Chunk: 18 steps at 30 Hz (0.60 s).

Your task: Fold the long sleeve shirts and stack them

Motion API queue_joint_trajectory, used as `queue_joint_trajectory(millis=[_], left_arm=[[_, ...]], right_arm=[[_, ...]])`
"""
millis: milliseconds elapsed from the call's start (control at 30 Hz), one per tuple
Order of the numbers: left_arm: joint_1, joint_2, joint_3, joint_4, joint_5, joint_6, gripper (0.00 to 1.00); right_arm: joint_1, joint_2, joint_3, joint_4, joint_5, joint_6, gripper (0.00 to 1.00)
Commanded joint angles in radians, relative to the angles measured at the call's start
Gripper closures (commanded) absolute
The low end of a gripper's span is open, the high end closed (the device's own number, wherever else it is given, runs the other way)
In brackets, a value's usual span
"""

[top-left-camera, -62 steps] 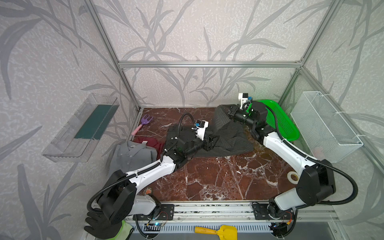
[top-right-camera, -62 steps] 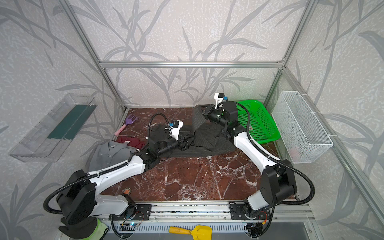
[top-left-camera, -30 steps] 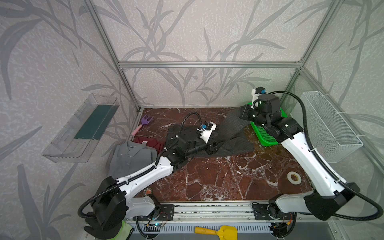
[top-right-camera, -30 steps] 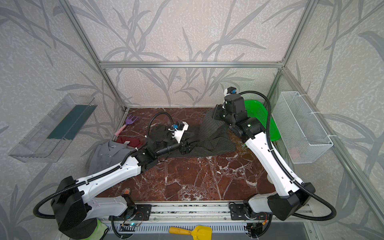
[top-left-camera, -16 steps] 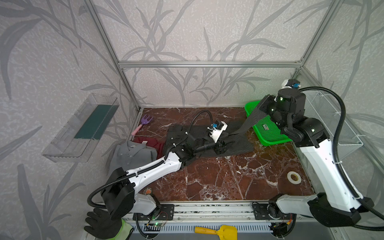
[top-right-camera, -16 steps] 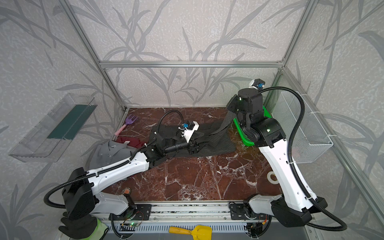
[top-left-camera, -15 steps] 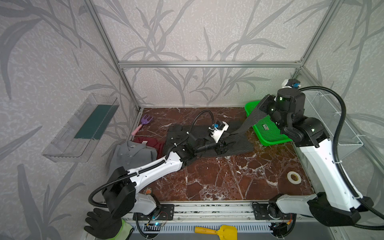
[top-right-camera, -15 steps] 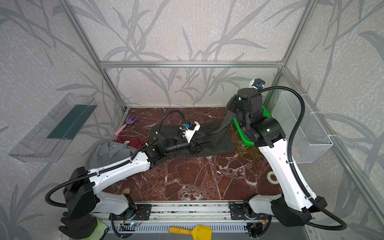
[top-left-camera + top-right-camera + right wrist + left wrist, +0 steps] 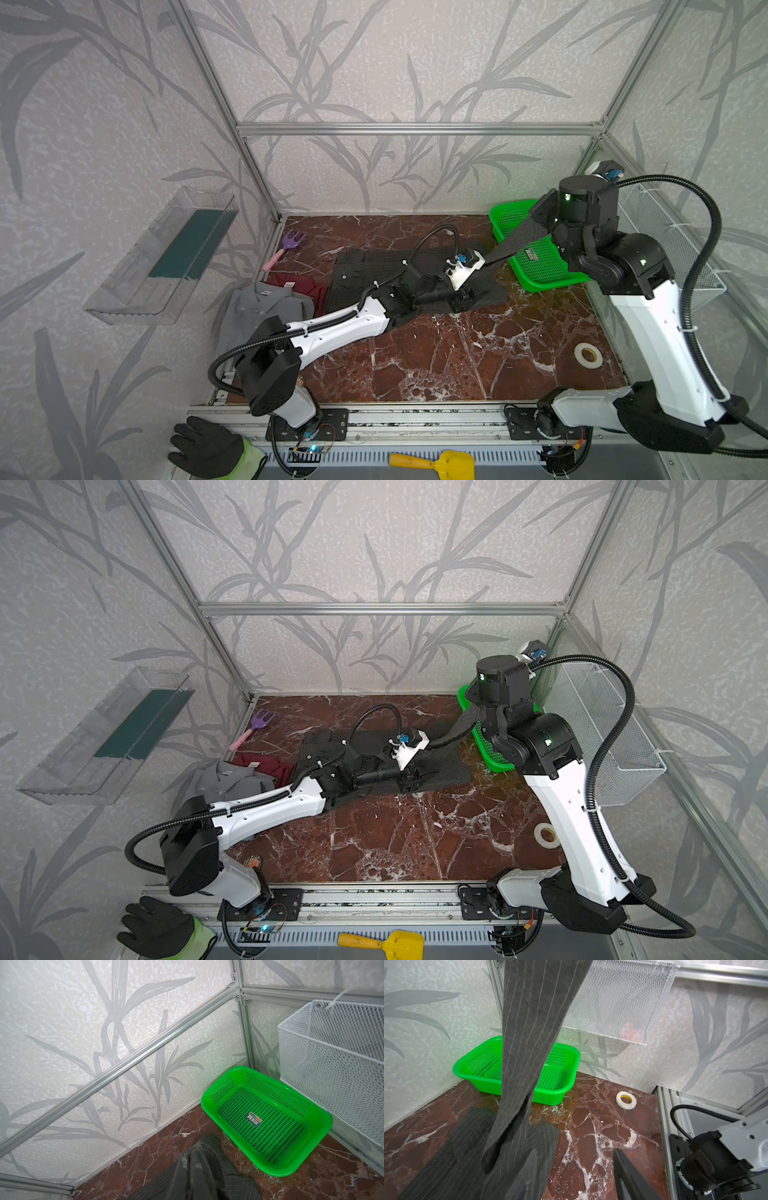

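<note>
Aloft, right claw [image 9: 542,217] pinches pinstriped shirt [image 9: 368,270] sleeve [image 9: 515,243].

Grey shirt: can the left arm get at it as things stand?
Probably yes: the grey shirt lies uncovered beside the left arm, and the left tool is open and empty. It must pull back from over the pinstriped shirt.
</note>
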<state>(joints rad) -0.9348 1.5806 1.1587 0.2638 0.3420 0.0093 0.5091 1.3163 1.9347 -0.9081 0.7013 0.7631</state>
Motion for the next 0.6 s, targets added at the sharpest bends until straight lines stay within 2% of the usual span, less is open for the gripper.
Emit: queue_joint_trajectory(millis=[0, 200, 300, 333, 433, 567], left_arm=[[-0.032, 0.03, 0.037, 0.026, -0.049, 0.07, 0.41], [-0.117, 0.151, 0.106, 0.245, -0.252, 0.067, 0.41], [-0.157, 0.221, 0.145, 0.342, -0.394, 0.11, 0.4], [-0.165, 0.245, 0.152, 0.38, -0.463, 0.128, 0.4], [-0.17, 0.285, 0.179, 0.435, -0.57, 0.159, 0.4], [-0.167, 0.315, 0.215, 0.467, -0.675, 0.226, 0.39]], right_arm=[[0.003, -0.031, 0.017, -0.022, 0.013, 0.049, 1.0], [0.003, -0.033, 0.002, -0.067, -0.023, 0.12, 1.0], [0.003, -0.047, -0.019, -0.077, -0.047, 0.133, 1.0], [0.002, -0.051, -0.026, -0.086, -0.049, 0.138, 1.0], [0.002, -0.082, -0.067, -0.096, -0.048, 0.141, 1.0], [0.002, -0.131, -0.137, -0.1, -0.031, 0.139, 1.0]])
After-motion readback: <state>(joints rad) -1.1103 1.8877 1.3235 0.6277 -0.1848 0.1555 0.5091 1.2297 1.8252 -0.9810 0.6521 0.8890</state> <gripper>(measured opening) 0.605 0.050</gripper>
